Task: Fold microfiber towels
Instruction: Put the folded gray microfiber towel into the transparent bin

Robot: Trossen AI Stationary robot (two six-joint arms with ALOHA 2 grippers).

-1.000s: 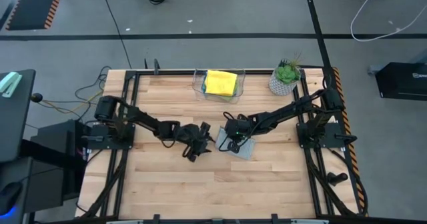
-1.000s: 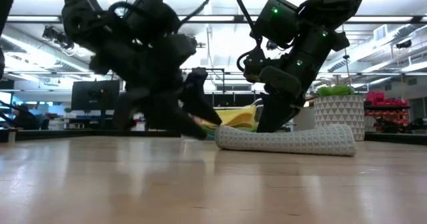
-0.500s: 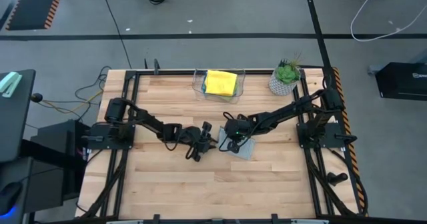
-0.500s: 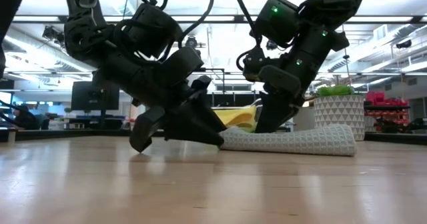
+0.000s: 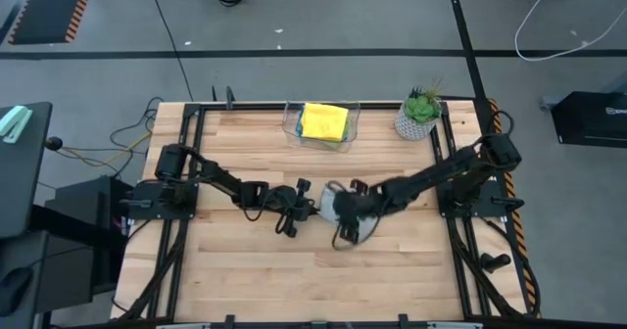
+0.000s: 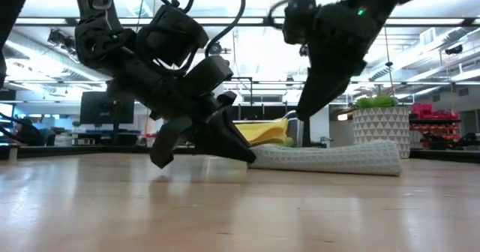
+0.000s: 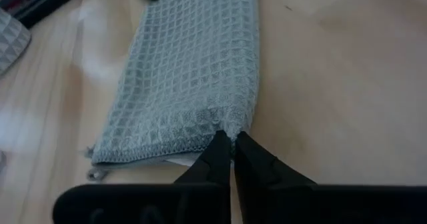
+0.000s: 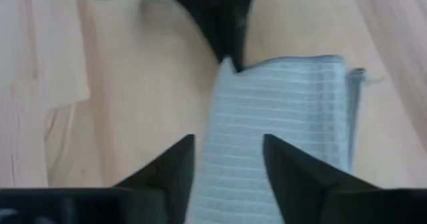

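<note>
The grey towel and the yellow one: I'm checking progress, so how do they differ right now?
The grey towel lies on the bare table, mid-board; the yellow towel sits in a clear bin at the far edge. The left tool is shut on the grey one's corner; nothing touches the yellow one. Both are folded.

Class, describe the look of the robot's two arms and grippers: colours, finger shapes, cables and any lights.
Both arms are black and jointed. The left gripper has two dark, tapering, wedge-shaped fingers; the right gripper has similar dark pointed fingers. Black cables loop above the arms in the low view, and a small green light glows on the right arm.
</note>
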